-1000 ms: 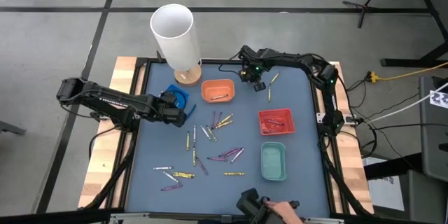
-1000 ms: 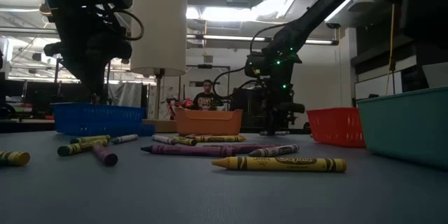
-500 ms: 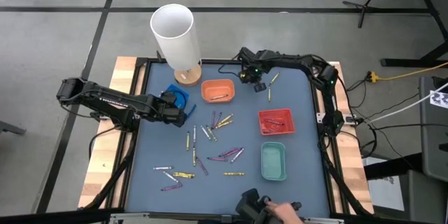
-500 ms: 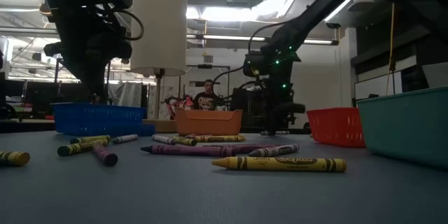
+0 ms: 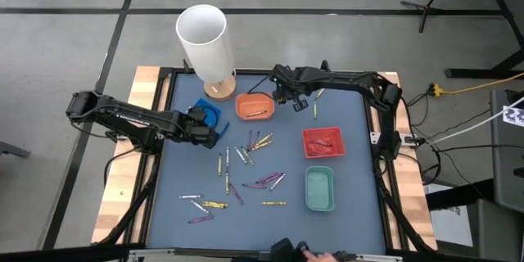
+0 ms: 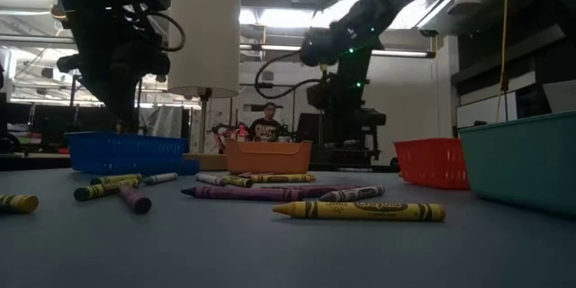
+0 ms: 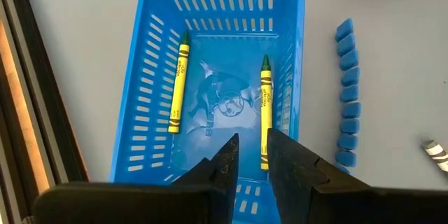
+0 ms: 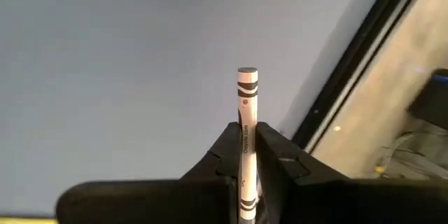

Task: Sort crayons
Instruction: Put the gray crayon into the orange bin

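Carrying a white crayon [image 8: 246, 108] pinched tight, the right gripper [image 5: 284, 95] has lifted beside the orange tray [image 5: 255, 106]; drop likely next. Left gripper [image 7: 253, 155] hangs over the blue tray [image 7: 150, 98], fingers slightly apart, empty.

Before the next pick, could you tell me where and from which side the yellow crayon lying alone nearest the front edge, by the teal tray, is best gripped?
I would grip the yellow crayon at mid-length, coming straight down from above. It lies flat on the mat, running left to right in the high view, so the fingers should close across its thin barrel from front and back. No other crayon touches it, and the teal tray stands apart.
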{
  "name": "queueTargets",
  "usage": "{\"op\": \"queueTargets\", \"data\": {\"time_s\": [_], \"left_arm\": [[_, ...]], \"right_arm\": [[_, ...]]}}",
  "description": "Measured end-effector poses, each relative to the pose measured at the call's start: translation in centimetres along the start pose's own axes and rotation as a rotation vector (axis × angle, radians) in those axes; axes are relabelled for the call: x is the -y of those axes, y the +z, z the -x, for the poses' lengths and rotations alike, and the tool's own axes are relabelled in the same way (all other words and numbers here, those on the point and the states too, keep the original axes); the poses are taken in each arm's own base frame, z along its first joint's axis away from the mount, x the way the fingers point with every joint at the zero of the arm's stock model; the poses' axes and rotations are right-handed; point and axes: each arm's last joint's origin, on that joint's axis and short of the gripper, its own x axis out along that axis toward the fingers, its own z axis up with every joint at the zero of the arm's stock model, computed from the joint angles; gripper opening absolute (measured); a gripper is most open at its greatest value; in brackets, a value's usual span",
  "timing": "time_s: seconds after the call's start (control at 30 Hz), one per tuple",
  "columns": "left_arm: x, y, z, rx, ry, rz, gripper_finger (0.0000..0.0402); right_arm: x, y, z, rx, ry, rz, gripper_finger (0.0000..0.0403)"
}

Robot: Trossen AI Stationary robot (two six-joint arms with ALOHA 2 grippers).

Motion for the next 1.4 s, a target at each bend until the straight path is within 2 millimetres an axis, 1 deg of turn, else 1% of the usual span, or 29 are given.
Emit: {"op": "queueTargets", "data": {"time_s": [0.13,0.4,0.67,0.93,1.03,1.27,1.4], "left_arm": [[0.0,0.0,0.0,0.001,-0.002,0.001,0.0060],[0.1,0.0,0.0,0.003,-0.006,0.004,0.0060],[0.2,0.1,0.0,0.007,-0.014,0.010,0.0060],[0.3,0.1,0.0,0.012,-0.024,0.015,0.0060],[0.3,0.1,0.0,0.012,-0.025,0.016,0.0060],[0.5,0.2,0.0,0.022,-0.044,0.028,0.0060],[0.5,0.3,0.0,0.024,-0.048,0.031,0.0060]], "right_arm": [[-0.6,1.3,1.3,-0.044,-0.073,0.036,0.0027],[-2.0,3.4,2.3,-0.052,-0.107,0.124,0.0027],[-2.5,4.6,3.2,-0.109,-0.206,0.144,0.0027],[-2.3,5.3,3.4,-0.075,-0.255,0.153,0.0027],[-2.1,5.7,3.5,0.010,-0.250,0.141,0.0027],[-1.8,7.1,3.9,0.382,-0.143,0.127,0.0027],[-1.8,7.5,4.1,0.496,-0.109,0.136,0.0027]]}}
